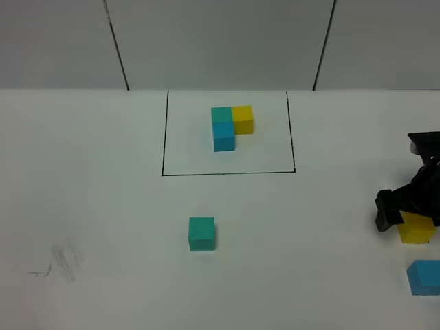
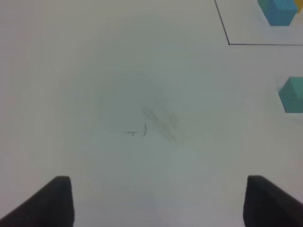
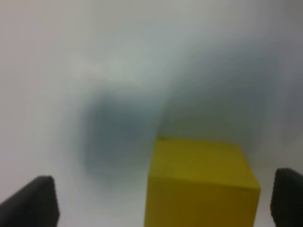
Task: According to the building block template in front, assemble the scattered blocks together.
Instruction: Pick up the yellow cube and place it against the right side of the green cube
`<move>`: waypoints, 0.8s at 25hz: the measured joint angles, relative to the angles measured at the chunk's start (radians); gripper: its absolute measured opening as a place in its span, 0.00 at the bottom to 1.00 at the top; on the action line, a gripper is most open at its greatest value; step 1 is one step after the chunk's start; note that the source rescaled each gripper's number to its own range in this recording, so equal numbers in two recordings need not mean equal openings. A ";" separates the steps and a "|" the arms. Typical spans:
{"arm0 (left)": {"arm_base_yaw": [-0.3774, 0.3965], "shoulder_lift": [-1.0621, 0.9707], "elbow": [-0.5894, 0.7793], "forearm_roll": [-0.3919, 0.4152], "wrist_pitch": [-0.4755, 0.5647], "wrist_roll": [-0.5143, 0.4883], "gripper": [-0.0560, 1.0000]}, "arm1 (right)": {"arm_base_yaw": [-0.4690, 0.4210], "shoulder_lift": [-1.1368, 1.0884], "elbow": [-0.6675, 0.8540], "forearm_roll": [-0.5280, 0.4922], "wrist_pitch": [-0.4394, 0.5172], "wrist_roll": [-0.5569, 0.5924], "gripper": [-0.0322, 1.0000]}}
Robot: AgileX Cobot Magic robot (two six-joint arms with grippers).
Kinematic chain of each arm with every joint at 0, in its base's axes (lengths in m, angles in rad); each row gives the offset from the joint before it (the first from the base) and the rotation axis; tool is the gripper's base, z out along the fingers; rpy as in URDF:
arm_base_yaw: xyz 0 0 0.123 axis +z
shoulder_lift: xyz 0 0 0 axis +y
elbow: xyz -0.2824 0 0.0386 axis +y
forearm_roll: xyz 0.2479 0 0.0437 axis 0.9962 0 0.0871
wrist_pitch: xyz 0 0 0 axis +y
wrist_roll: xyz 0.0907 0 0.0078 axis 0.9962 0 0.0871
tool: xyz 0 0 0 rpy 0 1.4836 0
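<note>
Yellow cube (image 1: 416, 229) lies well right of the building block template (image 1: 230, 126), between my right gripper's (image 3: 158, 201) spread jaws, ungrasped. Teal cube (image 1: 201, 233) sits in front of the template, blue cube (image 1: 424, 277) far right. My left gripper (image 2: 158, 201) gapes empty. I judge nothing joined yet.

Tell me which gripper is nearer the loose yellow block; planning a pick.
Right. The right gripper straddles the yellow block; the left gripper hovers far across the table.
</note>
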 joint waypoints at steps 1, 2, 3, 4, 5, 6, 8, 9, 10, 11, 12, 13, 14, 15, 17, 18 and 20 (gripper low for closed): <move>0.000 0.000 0.000 0.000 0.000 0.000 0.62 | 0.000 0.008 0.000 0.001 -0.001 0.001 0.86; 0.000 0.000 0.000 0.000 0.000 0.001 0.62 | 0.001 0.012 0.000 0.001 -0.002 0.001 0.85; 0.000 0.000 0.000 0.000 0.000 0.001 0.62 | 0.000 0.018 0.000 0.001 -0.002 0.001 0.83; 0.000 0.000 0.000 0.000 0.000 0.001 0.62 | 0.000 0.020 0.000 0.001 -0.002 0.001 0.81; 0.000 0.000 0.000 0.000 0.000 0.001 0.62 | 0.000 0.022 0.000 0.001 -0.002 0.001 0.76; 0.000 0.000 0.000 0.000 0.000 0.001 0.62 | 0.000 0.022 0.000 0.001 -0.002 0.001 0.70; 0.000 0.000 0.000 0.000 0.000 0.001 0.62 | 0.000 0.022 0.000 -0.005 0.000 0.001 0.53; 0.000 0.000 0.000 0.000 0.000 0.001 0.62 | 0.000 0.022 0.000 -0.010 0.003 0.001 0.40; 0.000 0.000 0.000 0.000 0.000 0.001 0.62 | 0.000 0.023 0.000 -0.018 0.010 0.001 0.26; 0.000 0.000 0.000 0.000 0.000 0.001 0.62 | 0.000 0.023 -0.001 -0.023 0.022 0.000 0.22; 0.000 0.000 0.000 0.000 0.000 0.001 0.62 | 0.000 0.023 -0.002 -0.031 0.033 -0.008 0.23; 0.000 0.000 0.000 0.000 0.000 0.001 0.62 | 0.000 0.023 -0.002 -0.038 0.048 -0.016 0.23; 0.000 0.000 0.000 0.000 0.000 0.001 0.62 | 0.000 0.018 -0.002 -0.046 0.062 -0.027 0.23; 0.000 0.000 0.000 0.000 0.000 0.001 0.62 | 0.000 0.009 -0.002 -0.052 0.082 -0.046 0.23; 0.000 0.000 0.000 0.000 0.000 0.001 0.62 | 0.003 -0.031 -0.002 -0.058 0.118 -0.095 0.23; 0.000 0.000 0.000 0.000 0.000 0.001 0.62 | 0.011 -0.067 -0.002 -0.066 0.136 -0.128 0.23; 0.000 0.000 0.000 0.000 0.000 0.001 0.62 | 0.048 -0.146 -0.002 -0.074 0.165 -0.203 0.23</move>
